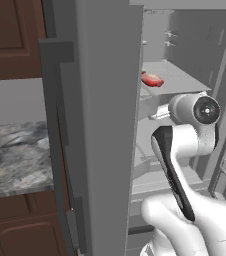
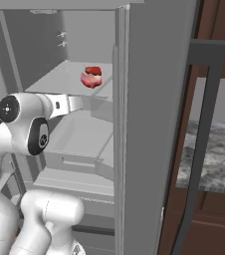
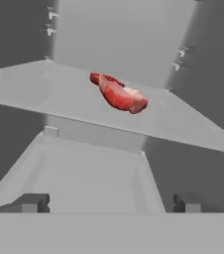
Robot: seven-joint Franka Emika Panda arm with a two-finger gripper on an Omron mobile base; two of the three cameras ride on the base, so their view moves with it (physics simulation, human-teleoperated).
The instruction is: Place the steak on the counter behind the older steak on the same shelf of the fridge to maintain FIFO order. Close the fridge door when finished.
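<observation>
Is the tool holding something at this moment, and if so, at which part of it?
Nothing is held. The tool is open with an empty gap between its tips, and both steaks lie apart from it on the fridge shelf.

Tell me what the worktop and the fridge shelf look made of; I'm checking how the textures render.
The worktop looks like polished stone, judging by its grey-and-white marbled veining. The shelf looks like matte plastic or painted metal: flat, uniform light grey without gloss, so the look leaves that open.

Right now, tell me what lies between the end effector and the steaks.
Nothing: hand view shows bare shelf between the open end effector and the steaks.
</observation>
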